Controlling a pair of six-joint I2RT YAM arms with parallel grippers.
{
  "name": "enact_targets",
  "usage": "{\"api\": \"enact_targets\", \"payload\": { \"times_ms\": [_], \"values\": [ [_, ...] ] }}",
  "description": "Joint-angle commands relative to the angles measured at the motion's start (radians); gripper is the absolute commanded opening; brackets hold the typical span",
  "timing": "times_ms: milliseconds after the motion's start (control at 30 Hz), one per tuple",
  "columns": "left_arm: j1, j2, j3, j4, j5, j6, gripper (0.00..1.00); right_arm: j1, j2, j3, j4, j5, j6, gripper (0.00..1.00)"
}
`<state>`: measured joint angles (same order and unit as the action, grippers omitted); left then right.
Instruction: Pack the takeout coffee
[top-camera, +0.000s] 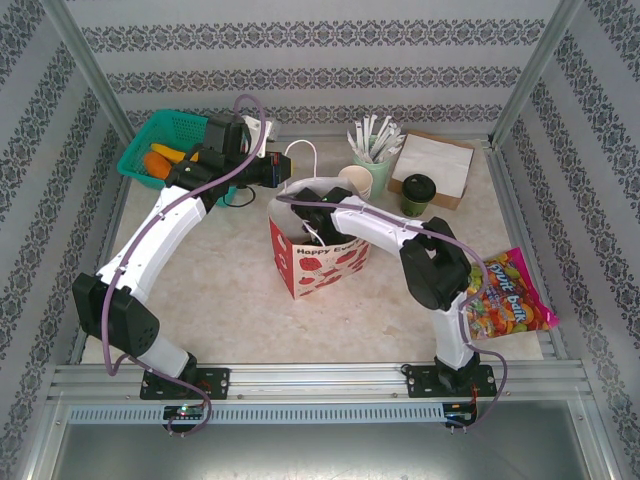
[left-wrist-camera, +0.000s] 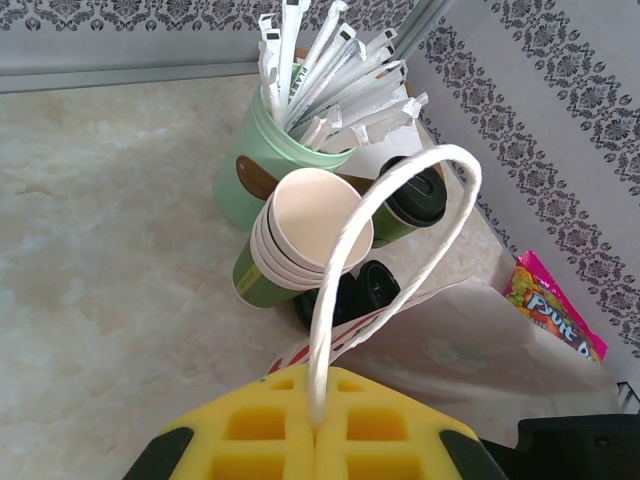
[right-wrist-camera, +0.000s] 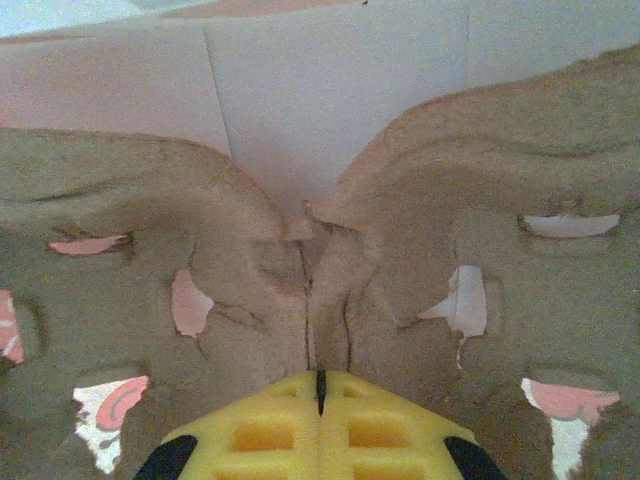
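Steadiness counts: left fingers (left-wrist-camera: 290, 392) pinch the bag handle (left-wrist-camera: 432, 156), right fingers (right-wrist-camera: 298, 398) clamp the cardboard tray (right-wrist-camera: 150, 200); seat it level.

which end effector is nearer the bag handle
Left end effector: shut on the white handle. The right end effector is below, inside the bag, pinching the brown carrier.

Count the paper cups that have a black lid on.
1. The takeout coffee stands at the back right, by the napkins, right of the lidless cup stack. Others may hide behind the gift bag.
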<state>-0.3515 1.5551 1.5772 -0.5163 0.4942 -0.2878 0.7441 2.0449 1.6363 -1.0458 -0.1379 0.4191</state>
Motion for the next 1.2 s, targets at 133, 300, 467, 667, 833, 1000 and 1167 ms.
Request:
{"api": "enact_targets", "payload": {
  "times_ms": [133, 300, 467, 667, 833, 1000, 1167],
  "values": [
    [0.008, 0.017, 0.027, -0.052, 0.02, 0.029, 0.0, 0.001, -0.074, 0.013, 0.079, 0.035, 0.031, 0.0],
    [0.007, 0.018, 0.028, -0.059, 0.024, 0.029, 0.0, -0.008, -0.043, -0.003, 0.16, 0.09, 0.043, 0.0],
    [0.007, 0.018, 0.026, -0.059, 0.032, 0.032, 0.0, -0.014, 0.028, -0.01, 0.15, 0.077, 0.034, 0.0],
    [0.007, 0.02, 0.031, -0.06, 0.026, 0.036, 0.0, -0.01, 0.054, -0.053, 0.152, 0.061, 0.033, 0.0],
    [0.008, 0.02, 0.033, -0.051, 0.018, 0.035, 0.0, -0.009, 0.019, -0.07, 0.142, 0.064, 0.031, 0.0],
    [0.007, 0.022, 0.037, -0.053, 0.017, 0.035, 0.0, -0.009, -0.05, -0.068, 0.134, 0.028, 0.027, 0.0],
    [0.007, 0.023, 0.046, -0.066, 0.001, 0.048, 0.0, -0.008, -0.031, -0.107, 0.145, 0.023, 0.034, 0.0]
  ]
}}
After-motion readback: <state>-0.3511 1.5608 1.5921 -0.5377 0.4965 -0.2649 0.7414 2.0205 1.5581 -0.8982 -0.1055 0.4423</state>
